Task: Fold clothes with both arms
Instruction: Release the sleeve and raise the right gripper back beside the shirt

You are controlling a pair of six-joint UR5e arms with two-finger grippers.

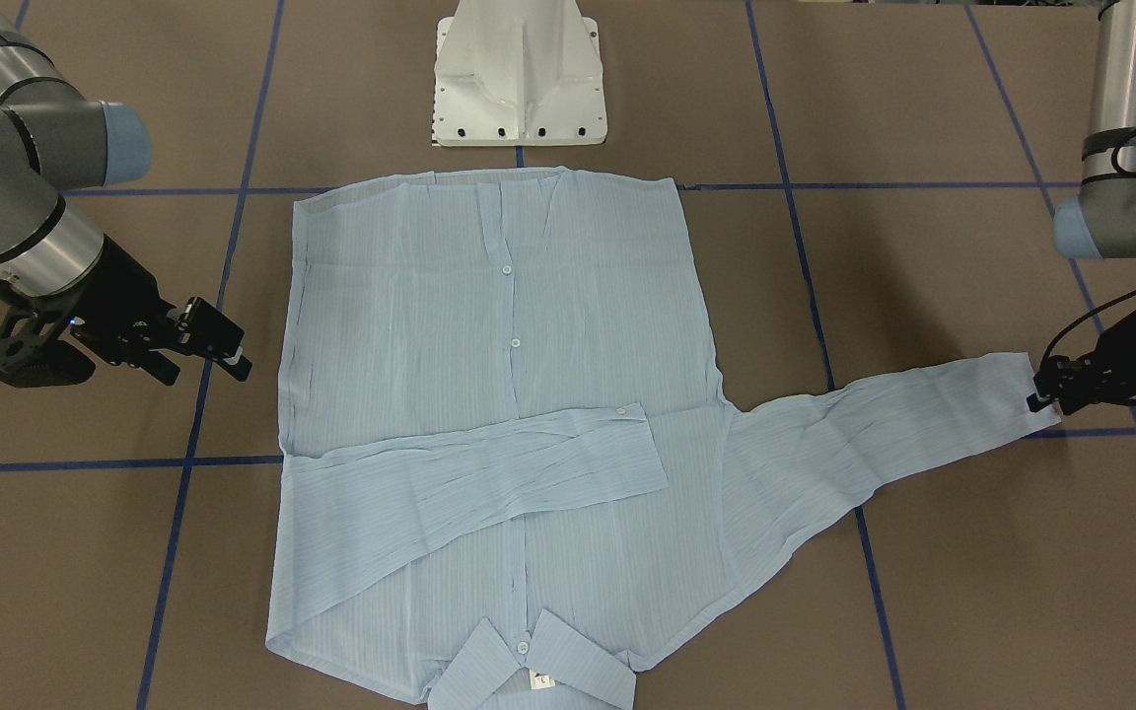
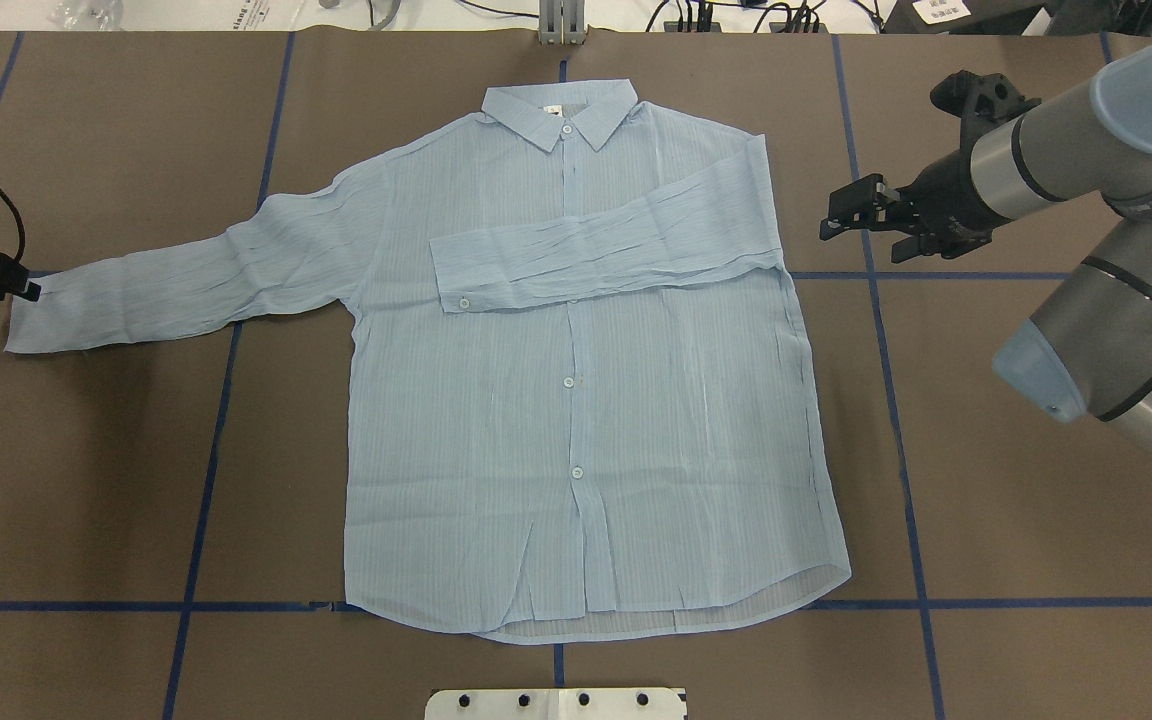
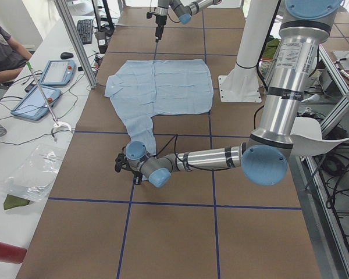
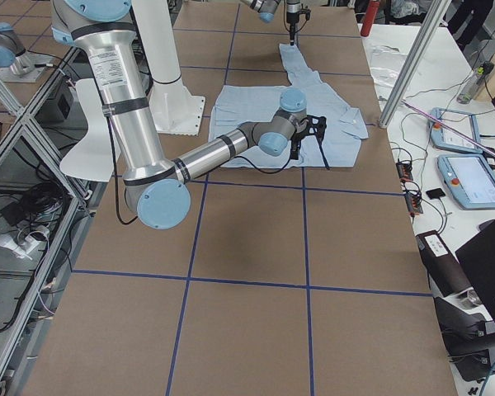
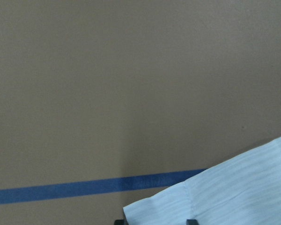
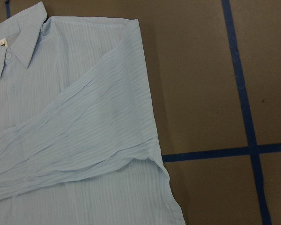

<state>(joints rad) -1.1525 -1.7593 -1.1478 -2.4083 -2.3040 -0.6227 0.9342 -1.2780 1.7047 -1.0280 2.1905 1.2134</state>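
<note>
**One Sleeve Folded, One Outstretched: Thin Shirt Could Slide When the Cuff Is Pulled**

The pale-blue, finely striped button-up shirt (image 2: 576,400) lies flat and front-up in the middle of the table, its collar on the side away from the robot. One long sleeve (image 2: 606,255) is folded across the chest, and the outstretched sleeve (image 2: 186,285) reaches toward the robot's left. The left fingers (image 1: 1039,397) sit at that sleeve's cuff (image 5: 234,187); they have not yet pinched the cloth. The right fingers (image 2: 833,218) hang spread and empty just beside the shirt's shoulder edge, off the fabric.

The cloth looks light and slippery. A shallow pinch at the cuff corner could let go partway through the carry and drop the sleeve in a crumpled heap. With nothing pinning the body, a low or quick pull could also drag the whole shirt sideways and skew the folded sleeve.

The brown paper-covered table (image 2: 986,520) is marked with blue tape lines, and the white pedestal base (image 1: 519,79) stands on it near the shirt's hem. Beyond the table's far edge, a side bench carries blue-cased tablets (image 3: 52,72) and a black keyboard (image 3: 85,30), with a seated person (image 3: 3,49) at its end.
</note>
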